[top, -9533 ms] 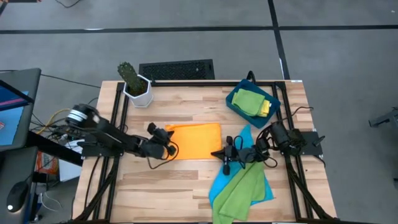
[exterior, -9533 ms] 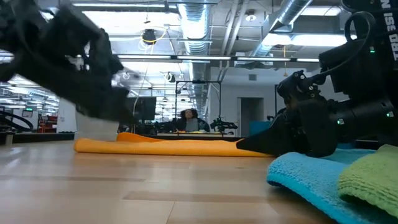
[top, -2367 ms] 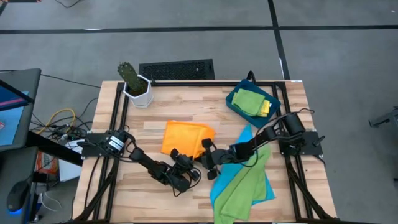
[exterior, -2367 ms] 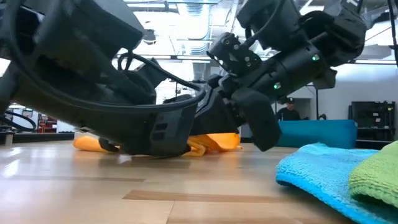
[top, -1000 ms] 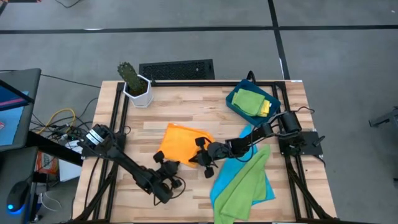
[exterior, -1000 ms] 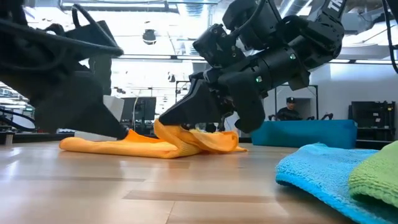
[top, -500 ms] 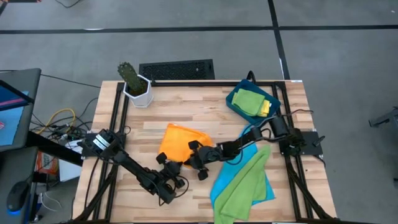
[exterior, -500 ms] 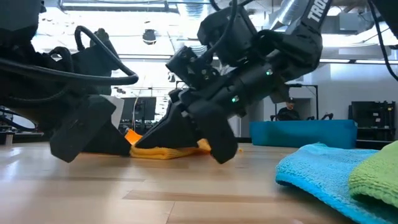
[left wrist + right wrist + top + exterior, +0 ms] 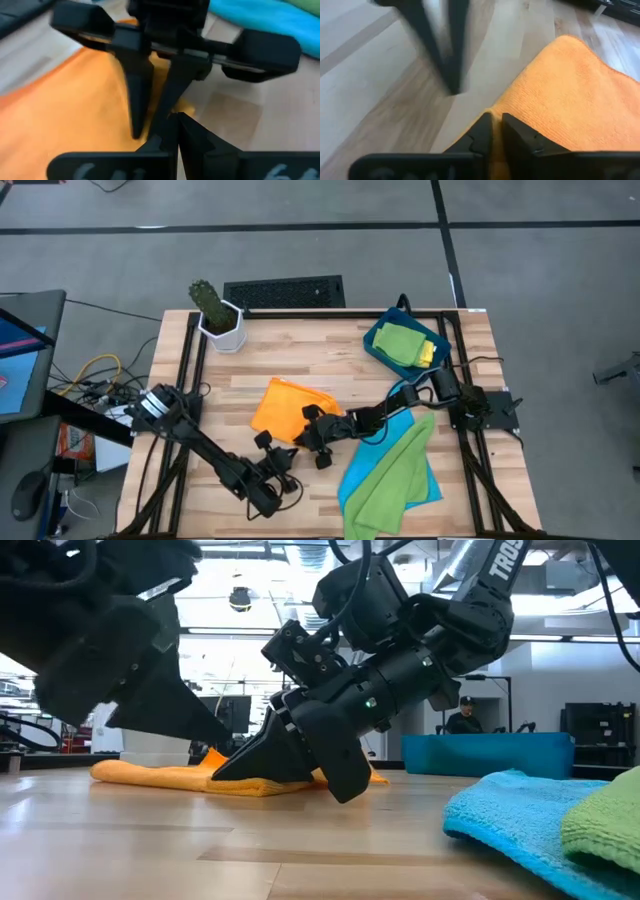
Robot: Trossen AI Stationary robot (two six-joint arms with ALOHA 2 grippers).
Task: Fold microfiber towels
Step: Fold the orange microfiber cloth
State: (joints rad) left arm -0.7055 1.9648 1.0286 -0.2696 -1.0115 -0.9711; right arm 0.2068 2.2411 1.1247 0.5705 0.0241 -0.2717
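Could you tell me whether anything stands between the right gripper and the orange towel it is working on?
Nothing visible does. The right gripper is already at the near right corner of the orange towel, and its wrist view shows the cloth's edge between its fingers. The left gripper sits close beside that corner, not between them.

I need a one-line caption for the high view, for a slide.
Both grippers, left and right, meet at the orange towel's near edge; blue and green towels wait alongside.

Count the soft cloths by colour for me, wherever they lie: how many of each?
Orange microfiber cloth, on the wooden table: 1
Bright blue microfiber cloth, under a green one: 1
Lime green microfiber cloths, on the table and in the dark-blue rectangular tray: 2
Yellow microfiber cloth, in the tray: 1
Total: 5
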